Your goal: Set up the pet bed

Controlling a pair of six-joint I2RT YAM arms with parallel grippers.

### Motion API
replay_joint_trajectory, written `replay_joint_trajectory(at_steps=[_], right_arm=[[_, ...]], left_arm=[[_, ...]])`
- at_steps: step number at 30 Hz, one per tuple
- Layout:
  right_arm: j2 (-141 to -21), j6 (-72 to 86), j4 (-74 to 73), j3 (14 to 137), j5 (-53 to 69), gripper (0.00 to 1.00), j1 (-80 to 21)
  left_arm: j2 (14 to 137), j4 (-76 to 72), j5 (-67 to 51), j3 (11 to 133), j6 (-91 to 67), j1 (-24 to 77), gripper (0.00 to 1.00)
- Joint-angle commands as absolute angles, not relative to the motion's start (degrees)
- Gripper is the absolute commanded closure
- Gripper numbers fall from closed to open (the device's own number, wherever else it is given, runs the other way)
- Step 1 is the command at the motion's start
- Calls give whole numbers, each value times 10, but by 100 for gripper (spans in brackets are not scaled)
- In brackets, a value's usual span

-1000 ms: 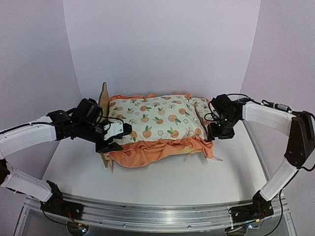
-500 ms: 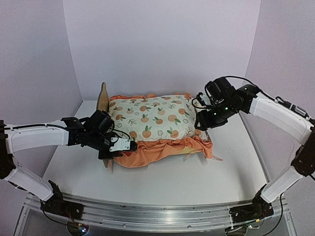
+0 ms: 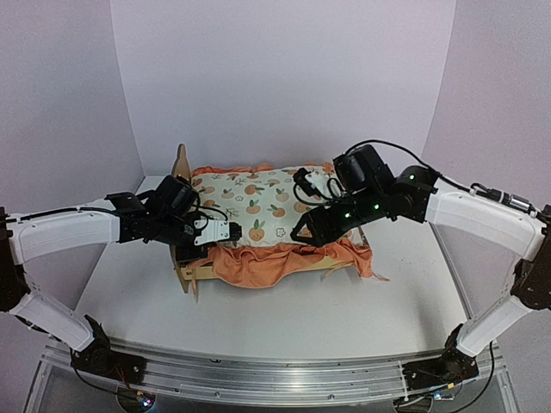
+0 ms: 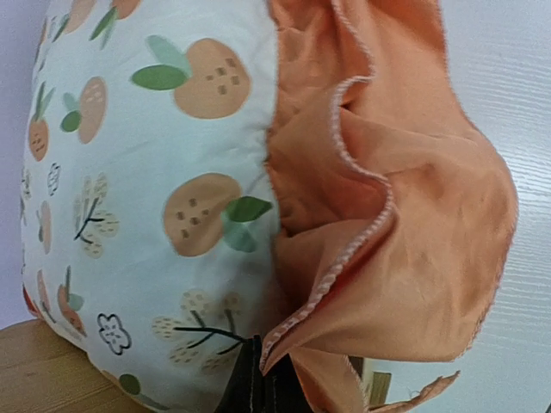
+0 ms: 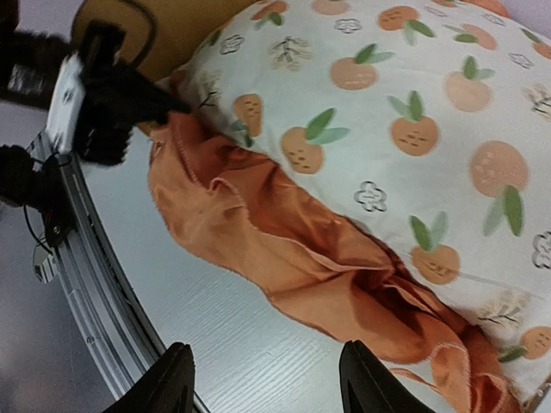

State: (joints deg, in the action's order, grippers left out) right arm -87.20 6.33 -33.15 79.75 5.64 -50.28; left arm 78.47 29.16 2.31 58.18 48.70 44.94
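Pet bed (image 3: 193, 274) at centre of top view, thin plywood. Likely light and stiff, so best gripped by the headboard (image 3: 182, 163) edge. Cushion (image 3: 258, 202) fills it, ruffle (image 3: 275, 262) spilling over. Right gripper (image 5: 267, 348) wide, empty; left gripper (image 3: 228, 232) closed at ruffle edge — hold unclear.

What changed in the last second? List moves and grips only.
The left gripper closed on the orange ruffle. The right gripper, open, swung left over the cushion to its front edge. The pet bed and cushion stayed put.
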Motion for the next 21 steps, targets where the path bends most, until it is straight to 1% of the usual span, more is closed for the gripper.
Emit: replay_joint_trajectory(at_steps=[1,4,7,14,18,21], right_arm=[[-863,39,-157,733,104,41,-552],[-883,52,-68,701,104,42,-587],[-926,61,17,695,102,44,-620],[-1060,88,131,760,22,51,-672],[-1130,116,179,808,-9,52,-681],[-1177,129,206,844,-51,55,-681]], left_arm=[[792,253,36,632,468,422,100],[796,236,41,643,470,414,100],[803,224,45,656,469,411,100],[811,206,43,665,458,410,100],[820,205,40,694,443,410,100],[829,214,32,716,424,410,100]])
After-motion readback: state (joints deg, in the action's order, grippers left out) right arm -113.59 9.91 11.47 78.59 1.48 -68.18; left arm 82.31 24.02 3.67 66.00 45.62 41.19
